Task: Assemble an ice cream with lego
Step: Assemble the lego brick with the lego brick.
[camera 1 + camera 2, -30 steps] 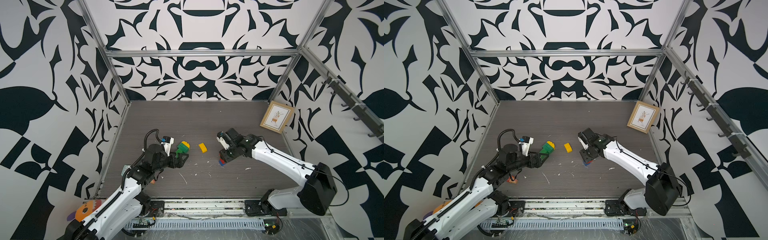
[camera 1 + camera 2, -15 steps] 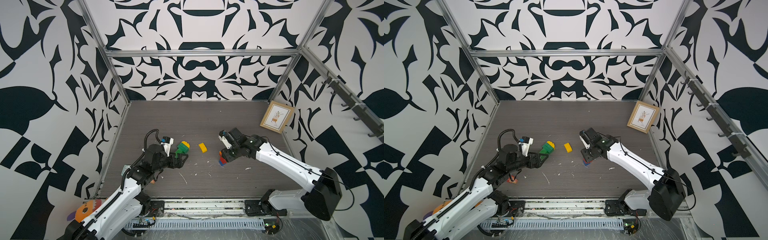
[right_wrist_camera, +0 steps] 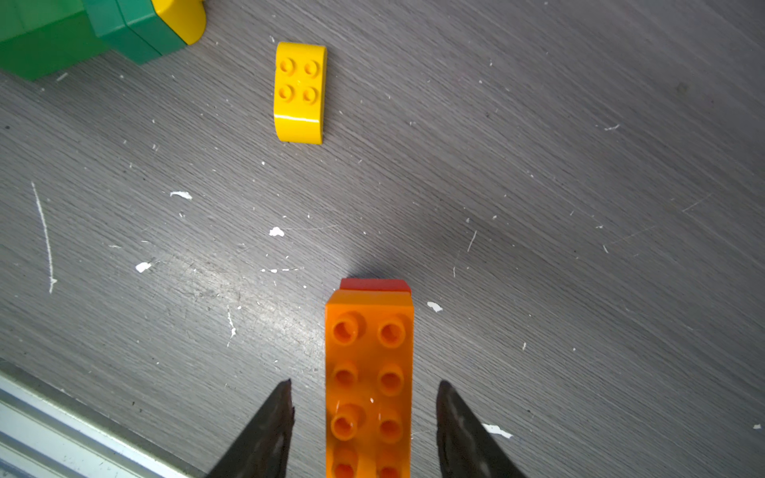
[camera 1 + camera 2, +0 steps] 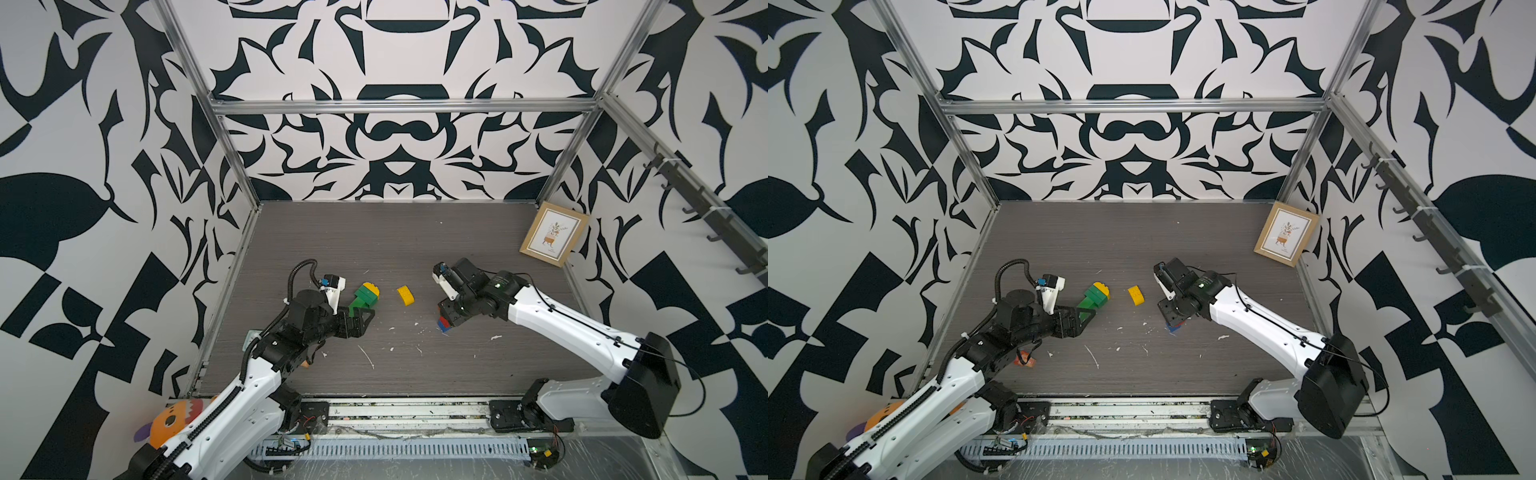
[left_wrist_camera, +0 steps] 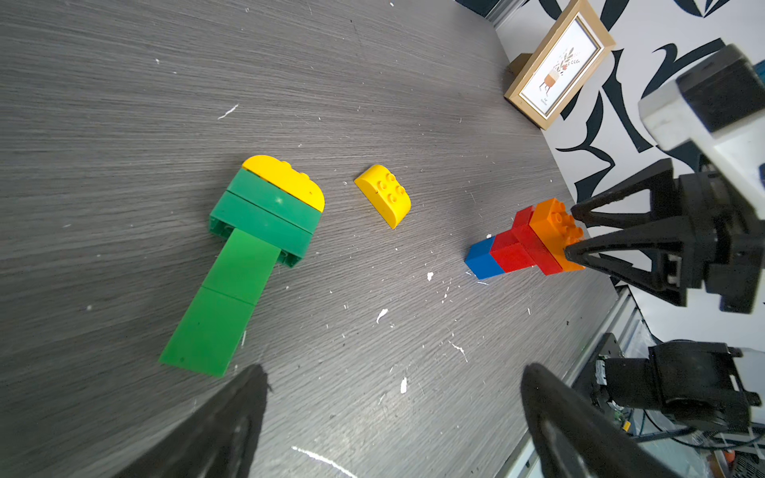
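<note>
Jaws apart on both arms.
In a top view, the left gripper is spread just beside the green-and-yellow stack, centre-left; a loose yellow brick lies mid-frame. In the left wrist view, the right gripper, at right, straddles the orange-red-blue stack. In the right wrist view, its fingers stand clear of the orange brick, bottom centre.

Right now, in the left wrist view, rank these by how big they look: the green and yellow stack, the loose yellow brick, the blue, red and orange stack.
1. green and yellow stack
2. blue, red and orange stack
3. loose yellow brick
The green one also lies nearest the camera.
</note>
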Robot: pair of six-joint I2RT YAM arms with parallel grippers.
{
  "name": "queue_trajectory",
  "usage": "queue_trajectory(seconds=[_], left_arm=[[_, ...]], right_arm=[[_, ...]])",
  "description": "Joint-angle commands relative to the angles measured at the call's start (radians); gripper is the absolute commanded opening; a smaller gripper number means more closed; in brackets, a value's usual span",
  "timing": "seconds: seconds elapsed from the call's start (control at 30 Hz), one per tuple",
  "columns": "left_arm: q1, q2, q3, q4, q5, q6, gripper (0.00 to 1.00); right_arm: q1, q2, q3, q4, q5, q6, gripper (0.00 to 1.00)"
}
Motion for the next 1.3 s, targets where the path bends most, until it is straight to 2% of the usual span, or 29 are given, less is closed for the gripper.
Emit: queue_trajectory(seconds=[0.0, 0.2, 0.3, 0.57, 0.67, 0.7, 1.07, 1.27], left_arm=[[-0.002, -0.021, -0.008, -0.034, -0.017, 0.008, 0.99], [-0.002, -0.033, -0.012, -0.041, -0.024, 0.008, 0.99], [-0.003, -0.036, -0.007, -0.053, -0.029, 0.009, 0.99], [-0.004, -0.048, 0.0, -0.065, -0.035, 0.009, 0.99], [-0.003, -0.045, 0.001, -0.064, -0.036, 0.009, 0.99], [-0.003, -0.042, 0.001, -0.064, -0.035, 0.009, 0.99], [-0.003, -0.04, -0.006, -0.064, -0.03, 0.003, 0.99], [-0.004, -0.048, -0.013, -0.065, -0.027, 0.0, 0.99]], right_arm=[[0.007, 0.0, 0.036, -0.005, 0.04, 0.003, 0.56], [0.007, 0.019, 0.036, -0.005, 0.044, 0.005, 0.51], [0.007, 0.021, 0.036, -0.001, 0.055, 0.006, 0.43], [0.009, 0.025, 0.015, 0.002, 0.056, 0.024, 0.36], [0.008, 0.019, -0.007, 0.006, 0.051, 0.033, 0.28], [0.009, 0.018, -0.016, 0.006, 0.046, 0.034, 0.24], [0.008, 0.017, -0.09, -0.021, -0.043, 0.066, 0.12], [0.01, 0.041, -0.105, -0.098, -0.098, 0.143, 0.05]])
